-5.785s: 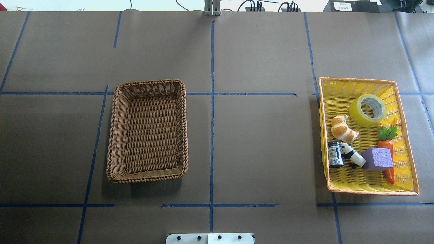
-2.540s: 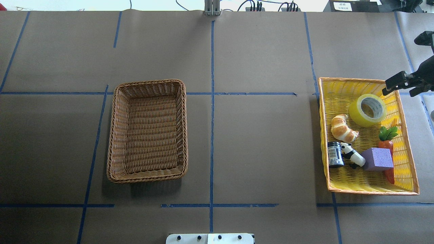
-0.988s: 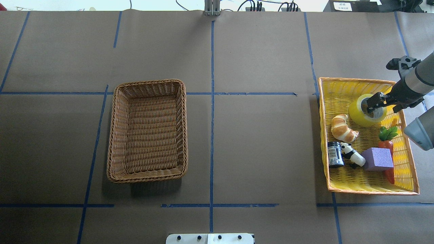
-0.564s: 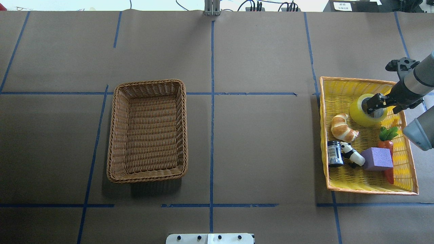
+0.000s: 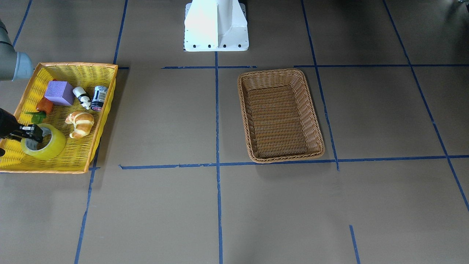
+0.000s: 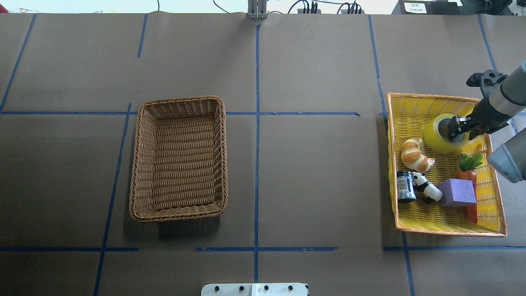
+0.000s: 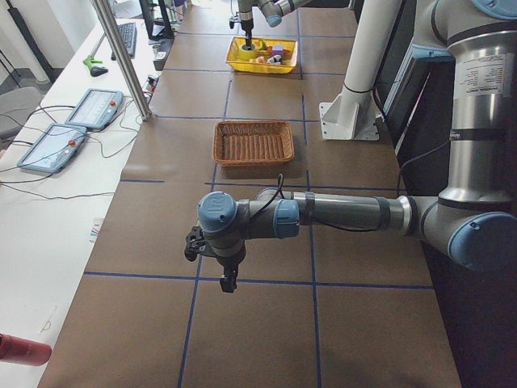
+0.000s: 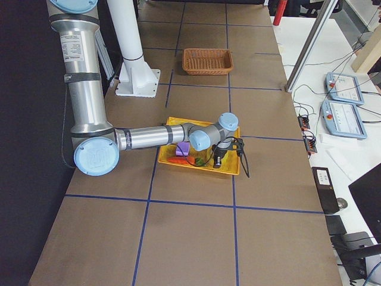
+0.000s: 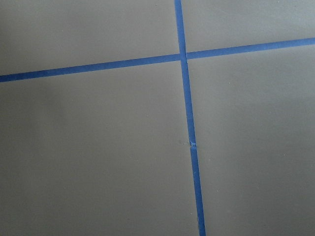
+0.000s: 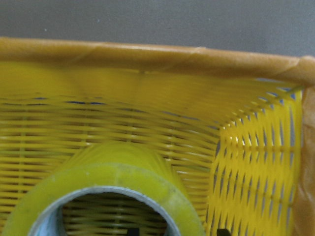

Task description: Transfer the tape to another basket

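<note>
1. Starting with the biggest thing, the basket (image 6: 179, 100) sits well apart from the tape, across the table on our left side. That is a long ride. A weak hold could let the roll drop on the table on the way.
2. Next comes the yellow tray (image 6: 435, 98). The tape (image 6: 433, 137) sits inside it, near its far right corner. If we lift at a slant, the roll could catch the wall and drag or tip the tray, which looks light.
3. The tape is round and smooth. Our right gripper (image 6: 455, 129) has one finger in the hole and one outside, with the roll's wall between them. The jaws look a little apart, not yet pressing. If we go up before they squeeze, the roll will not come with us. If they pinch only the top edge, it could swing or slip out.
4. The croissant (image 6: 416, 155) and the carrot (image 6: 468, 174) lie near the roll. A sideways pull could knock them.
5. Our left gripper (image 7: 229, 284) hangs over bare table, far from all this. We cannot tell if its jaws are open or closed.
</note>
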